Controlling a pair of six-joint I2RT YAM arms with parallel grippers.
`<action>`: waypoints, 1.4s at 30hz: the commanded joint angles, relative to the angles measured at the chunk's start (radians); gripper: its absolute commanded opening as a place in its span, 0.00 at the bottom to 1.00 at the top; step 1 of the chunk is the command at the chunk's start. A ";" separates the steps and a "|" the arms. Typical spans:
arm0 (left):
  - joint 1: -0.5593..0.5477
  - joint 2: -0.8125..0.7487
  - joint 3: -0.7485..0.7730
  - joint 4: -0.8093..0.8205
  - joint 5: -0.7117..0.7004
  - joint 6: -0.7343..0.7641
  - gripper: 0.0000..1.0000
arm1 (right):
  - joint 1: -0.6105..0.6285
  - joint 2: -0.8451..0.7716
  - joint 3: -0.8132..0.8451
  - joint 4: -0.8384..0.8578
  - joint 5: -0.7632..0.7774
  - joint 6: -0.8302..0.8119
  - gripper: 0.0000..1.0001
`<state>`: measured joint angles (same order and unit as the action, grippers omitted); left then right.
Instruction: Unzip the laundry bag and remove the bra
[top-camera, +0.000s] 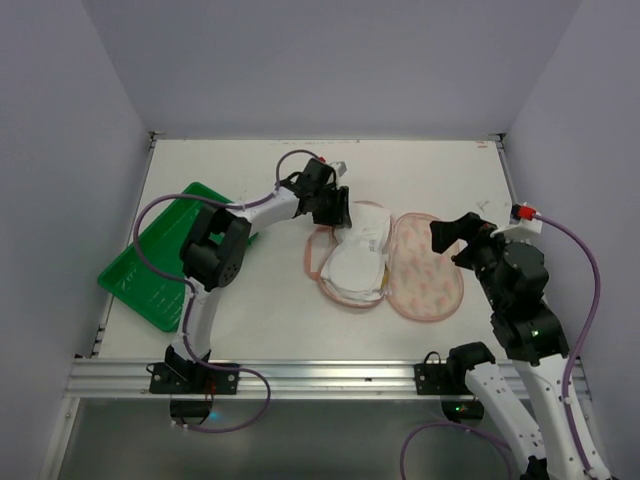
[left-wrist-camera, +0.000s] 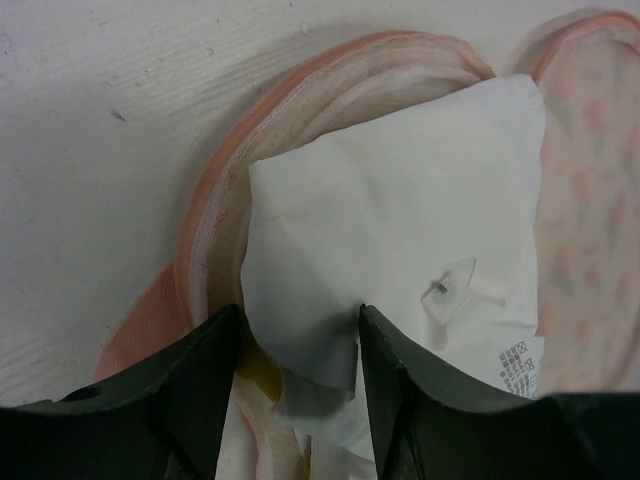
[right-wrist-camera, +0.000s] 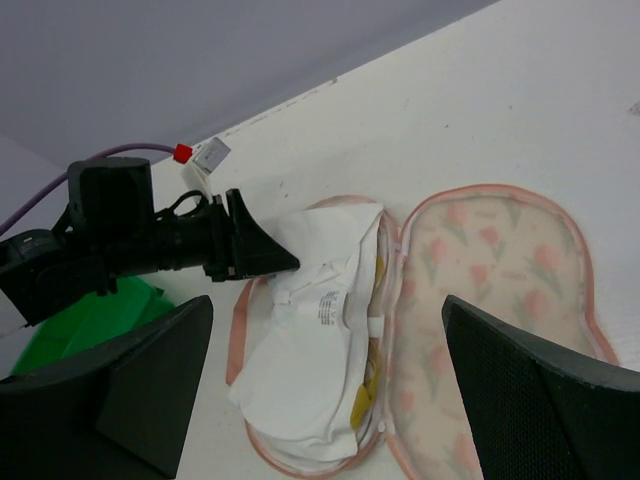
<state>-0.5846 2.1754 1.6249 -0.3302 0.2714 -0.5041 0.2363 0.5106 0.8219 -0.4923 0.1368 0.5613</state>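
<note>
The bag (top-camera: 385, 265) is lying unzipped, the bra (right-wrist-camera: 372, 290) mostly hidden under its white lining. The left gripper (left-wrist-camera: 297, 335) is closing on white fabric — better biting deeper, lifting slowly. The right gripper (right-wrist-camera: 325, 375) is hovering, spread wide.

Soft, even overhead light, bright with no glare; shadows on the white table (top-camera: 250, 300) are faint. The top view is sharp. Both wrist views blur their own dark fingers (left-wrist-camera: 190, 400) along the bottom edge.
</note>
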 joint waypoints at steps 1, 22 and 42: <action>0.000 0.004 0.052 0.039 0.029 0.019 0.51 | 0.000 0.005 -0.010 0.046 -0.031 0.014 0.99; 0.000 -0.066 -0.025 0.166 -0.018 0.026 0.52 | 0.000 0.014 -0.021 0.054 -0.069 0.012 0.99; -0.008 -0.138 -0.079 0.212 0.032 0.010 0.00 | 0.000 0.012 -0.026 0.055 -0.088 0.028 0.99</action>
<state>-0.5903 2.1426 1.5635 -0.1677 0.2722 -0.4881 0.2363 0.5236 0.7925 -0.4770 0.0597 0.5777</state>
